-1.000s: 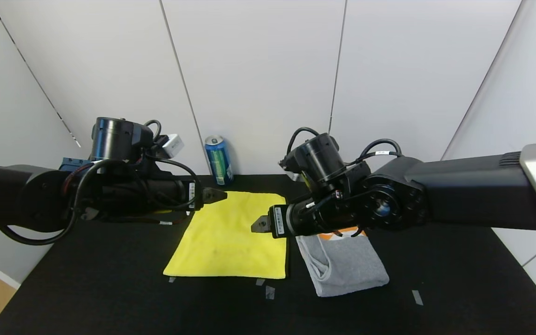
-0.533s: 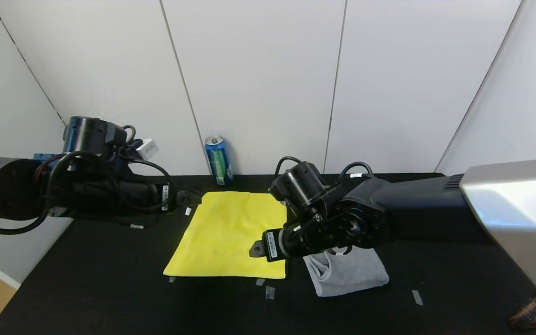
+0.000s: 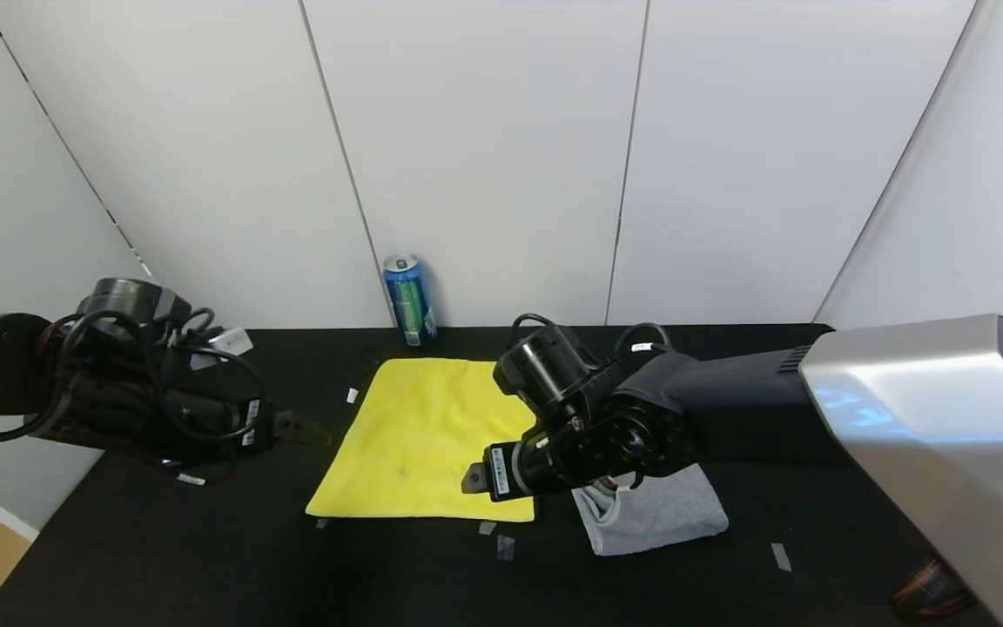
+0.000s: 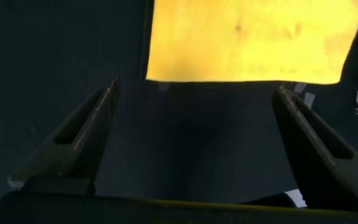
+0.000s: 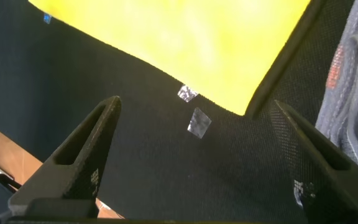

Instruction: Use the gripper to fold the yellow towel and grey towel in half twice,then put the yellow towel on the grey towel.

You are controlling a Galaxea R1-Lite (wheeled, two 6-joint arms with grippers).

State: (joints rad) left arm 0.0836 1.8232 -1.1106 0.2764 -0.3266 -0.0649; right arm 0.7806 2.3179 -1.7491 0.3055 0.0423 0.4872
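three white wall panels (image 3: 484, 148) with thin seams close off the far side, and a slanted one on each side, so the room is basically a white booth. under that is the black table (image 3: 205, 540), matte and a bit fabric-looking, taking up the whole near half. wood-coloured floor peeks out at the near left corner.

on the table, the yellow towel (image 3: 419, 435) lies flat and spread out around the middle, and the grey towel (image 3: 663, 518) sits just to its right, already bunched into a folded pad, not touching the yellow one as far as i can see.

right gripper (image 3: 473, 478) is low over the yellow towel's near right corner, fingers spread wide with nothing between them. left gripper (image 3: 306, 428) hangs off to the left of the yellow towel over bare table, also wide apart and empty.

smaller stuff: a blue can (image 3: 408, 300) standing against the far wall, and a few bits of pale tape (image 3: 505, 547) stuck on the table near the towels' near edges.
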